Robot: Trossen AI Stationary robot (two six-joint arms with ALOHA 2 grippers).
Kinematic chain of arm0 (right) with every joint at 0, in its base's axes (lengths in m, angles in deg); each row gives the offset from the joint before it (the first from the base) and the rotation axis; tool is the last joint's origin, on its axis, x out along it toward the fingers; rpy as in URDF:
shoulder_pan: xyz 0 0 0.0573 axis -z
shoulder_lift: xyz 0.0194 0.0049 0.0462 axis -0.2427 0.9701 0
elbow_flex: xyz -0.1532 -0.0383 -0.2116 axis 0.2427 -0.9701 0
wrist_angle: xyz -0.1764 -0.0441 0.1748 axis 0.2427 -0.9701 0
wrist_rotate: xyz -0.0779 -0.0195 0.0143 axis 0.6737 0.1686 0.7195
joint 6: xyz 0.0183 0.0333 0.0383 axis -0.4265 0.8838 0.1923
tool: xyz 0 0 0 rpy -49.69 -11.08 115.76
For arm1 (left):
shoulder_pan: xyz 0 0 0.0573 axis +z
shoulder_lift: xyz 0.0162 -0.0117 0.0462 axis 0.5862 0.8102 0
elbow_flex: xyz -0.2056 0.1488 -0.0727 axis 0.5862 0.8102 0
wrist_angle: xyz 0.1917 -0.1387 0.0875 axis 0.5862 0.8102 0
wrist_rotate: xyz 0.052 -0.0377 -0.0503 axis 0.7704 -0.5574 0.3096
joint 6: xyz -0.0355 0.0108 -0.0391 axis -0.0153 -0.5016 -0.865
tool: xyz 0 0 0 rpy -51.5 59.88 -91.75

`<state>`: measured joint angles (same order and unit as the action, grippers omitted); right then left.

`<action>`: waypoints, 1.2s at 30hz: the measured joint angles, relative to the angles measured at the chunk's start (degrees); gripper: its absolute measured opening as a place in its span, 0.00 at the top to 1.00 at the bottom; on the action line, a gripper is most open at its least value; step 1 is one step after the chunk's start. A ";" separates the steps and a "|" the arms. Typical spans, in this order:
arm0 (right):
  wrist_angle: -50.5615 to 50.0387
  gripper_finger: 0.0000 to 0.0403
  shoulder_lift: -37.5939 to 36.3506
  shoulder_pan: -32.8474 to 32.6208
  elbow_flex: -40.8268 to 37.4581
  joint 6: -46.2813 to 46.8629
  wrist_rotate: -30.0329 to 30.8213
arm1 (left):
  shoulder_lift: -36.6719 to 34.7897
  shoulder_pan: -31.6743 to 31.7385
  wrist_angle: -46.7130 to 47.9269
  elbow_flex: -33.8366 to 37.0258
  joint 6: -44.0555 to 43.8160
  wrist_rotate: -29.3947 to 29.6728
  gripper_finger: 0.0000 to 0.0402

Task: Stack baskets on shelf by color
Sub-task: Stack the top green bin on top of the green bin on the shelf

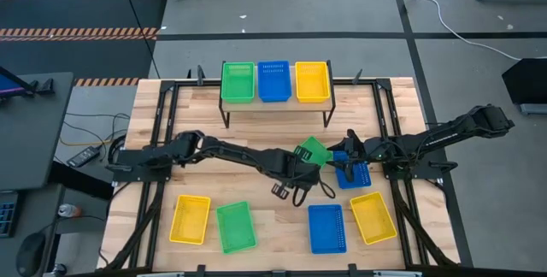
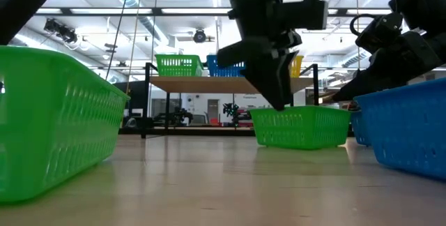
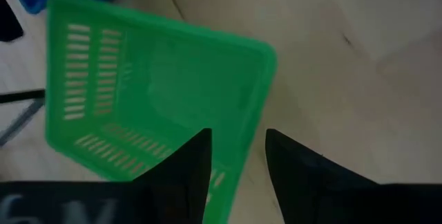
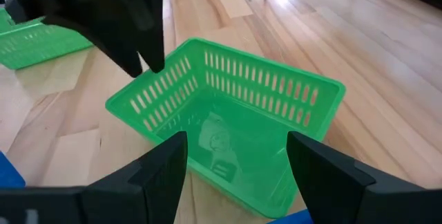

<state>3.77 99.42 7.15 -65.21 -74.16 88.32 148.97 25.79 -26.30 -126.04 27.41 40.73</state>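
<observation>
A green basket point(image 1: 314, 150) sits flat on its bottom at mid-table, turned askew; it also shows in the low view point(image 2: 301, 125) and the right wrist view point(image 4: 235, 113). My left gripper point(image 3: 238, 144) is open above its near-left end wall point(image 3: 243, 134), with one finger inside the basket and one outside. My right gripper point(image 4: 235, 141) hangs open just right of the green basket, over a blue basket point(image 1: 352, 174). On the shelf point(image 1: 275, 106) stand one green basket point(image 1: 238, 81), one blue point(image 1: 274, 80) and one yellow point(image 1: 312, 81). My left gripper comes from above, pointing down, and straddles the green basket's end wall point(image 3: 243, 134), one finger point(image 3: 193, 165) inside and one point(image 3: 293, 172) outside. I cannot tell whether either finger touches the wall. The basket rests on the table.
Near the table's front edge lie a yellow basket point(image 1: 190, 219), a green one point(image 1: 235, 226), a blue one point(image 1: 326, 228) and another yellow one point(image 1: 373, 217). Black frame rails point(image 1: 167, 132) run along both sides of the table. Bare wood lies between the shelf and the arms.
</observation>
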 joint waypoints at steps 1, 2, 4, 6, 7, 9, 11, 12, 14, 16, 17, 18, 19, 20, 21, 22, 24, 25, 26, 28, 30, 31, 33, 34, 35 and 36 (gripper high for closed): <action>0.01 0.37 0.00 0.00 0.00 0.00 0.00 | -0.01 0.31 0.30 -0.03 0.83 -1.24 0.63; 0.01 0.37 0.00 0.00 0.00 0.00 0.02 | 0.25 0.67 0.61 -0.03 1.38 -2.78 0.63; -0.11 0.37 0.00 0.00 0.00 0.00 0.00 | 0.99 1.17 0.84 -0.02 1.87 -4.25 0.63; -0.24 0.37 0.00 0.00 0.00 0.00 0.00 | 1.79 1.64 0.96 0.01 2.19 -4.46 0.63; -0.36 0.37 0.00 0.00 0.00 0.00 0.00 | 2.07 1.85 0.94 -0.01 2.56 -4.42 0.63; -0.37 0.37 0.00 0.00 0.00 0.02 0.00 | 2.82 2.08 1.31 -0.01 2.71 -4.31 0.65; -0.60 0.37 0.00 0.00 0.00 0.02 0.00 | 3.49 2.07 1.35 0.02 2.65 -2.92 0.68; -0.60 0.37 0.02 0.00 0.00 0.02 0.00 | 3.71 1.95 1.25 0.02 2.64 -1.70 0.70; -0.65 0.37 0.02 0.00 0.00 0.01 0.00 | 3.75 1.40 1.43 0.02 2.65 1.01 0.77; -0.65 0.37 0.02 0.01 0.00 0.01 -0.02 | 3.73 0.79 1.36 -0.03 2.66 2.24 0.86; -0.67 0.37 0.02 0.02 0.00 0.02 -0.02 | 3.68 0.54 1.56 -0.03 2.63 2.29 0.92; -0.65 0.37 0.02 0.00 0.00 0.00 0.00 | 3.62 0.28 1.94 -0.03 2.54 2.28 0.96; -0.65 0.37 0.02 0.01 0.00 0.02 -0.02 | 3.52 -0.07 2.13 -0.01 1.99 2.46 0.97; -0.66 0.37 0.02 0.00 0.00 0.02 -0.01 | 3.46 -0.35 1.94 -0.01 1.45 2.93 0.97; -0.62 0.37 0.02 0.00 0.00 0.00 -0.01 | 3.41 -0.63 1.95 -0.01 1.10 3.65 0.97; -0.55 0.37 0.00 0.00 0.00 0.00 -0.02 | 3.40 -0.94 2.24 -0.01 0.92 4.56 0.97; -0.54 0.37 0.01 0.00 0.00 0.01 -0.03 | 3.40 -1.51 3.33 -0.07 0.47 6.44 0.98; -0.46 0.37 0.01 0.00 0.00 0.00 -0.01 | 3.41 -1.75 4.87 -0.53 -0.08 7.45 0.98; -0.46 0.37 0.02 0.02 0.00 0.02 -0.02 | 3.40 -1.94 6.72 -1.26 -0.75 8.58 0.99; -0.43 0.37 0.02 0.00 0.00 0.02 0.00 | 3.31 -2.29 10.07 -3.19 -2.76 10.81 0.98; -0.43 0.37 0.02 0.00 0.00 0.02 0.00 | 3.13 -2.22 14.53 -5.74 -5.47 12.11 0.98; -0.41 0.37 0.02 0.00 0.00 0.02 0.00 | 2.94 -2.08 16.57 -7.14 -7.02 12.27 0.98; -0.41 0.37 0.02 0.01 0.00 0.02 0.02 | 2.06 -1.68 18.23 -9.68 -9.43 12.62 0.98; -0.40 0.37 0.02 0.01 0.00 0.02 0.02 | 1.43 -1.61 19.10 -10.83 -10.16 12.71 0.99; -0.38 0.37 0.02 0.02 0.00 0.02 0.02 | 0.85 -1.59 20.10 -11.97 -10.77 13.00 0.99; -0.38 0.37 0.02 0.01 0.00 0.02 0.02 | 0.14 -1.59 20.38 -12.94 -10.99 13.65 0.99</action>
<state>3.38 99.44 7.17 -65.21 -74.14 88.34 149.11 24.21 -5.92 -138.99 16.42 54.38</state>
